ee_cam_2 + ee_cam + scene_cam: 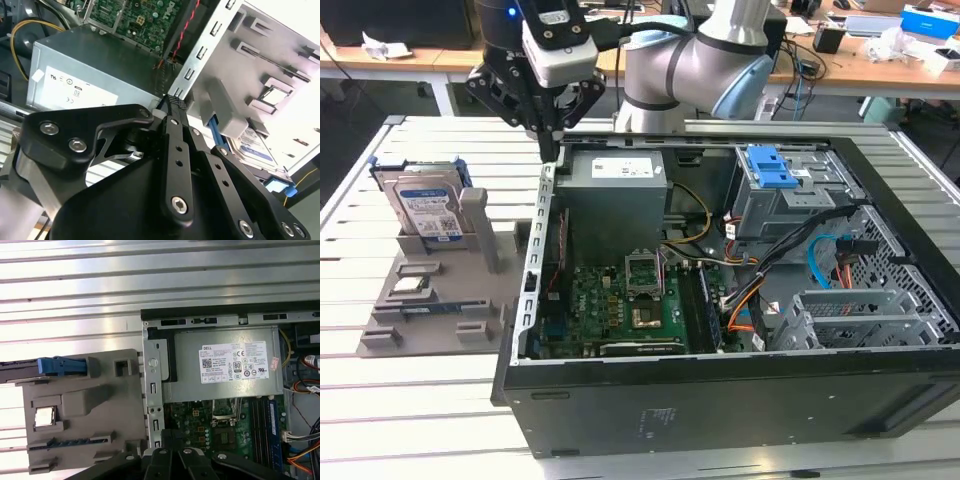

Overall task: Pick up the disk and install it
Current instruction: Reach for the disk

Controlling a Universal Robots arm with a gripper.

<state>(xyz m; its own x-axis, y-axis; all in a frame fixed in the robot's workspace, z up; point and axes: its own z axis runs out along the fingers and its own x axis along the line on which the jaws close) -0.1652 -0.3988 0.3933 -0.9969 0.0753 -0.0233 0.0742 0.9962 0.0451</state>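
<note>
- Claw (552,148), exterior view: clenched on nothing. I hang it above the computer case's (720,400) wall at the exterior view's left. The disk (425,205) stands upright in the grey holder (440,300), near but apart from me.
- Second wrist view: my fingers (175,150) are pressed together over the wall edge; the disk (257,145) sits ungrasped beside the holder's post.
- First wrist view: the disk (62,366) shows edge-on in the holder, the power supply (225,365) across the wall.
- Finding: pick-up not yet made. I judge it calls for opened jaws centred over the disk's top edge.

Slatted table (420,400) under computer case (720,415), grey tray (470,302)
</note>
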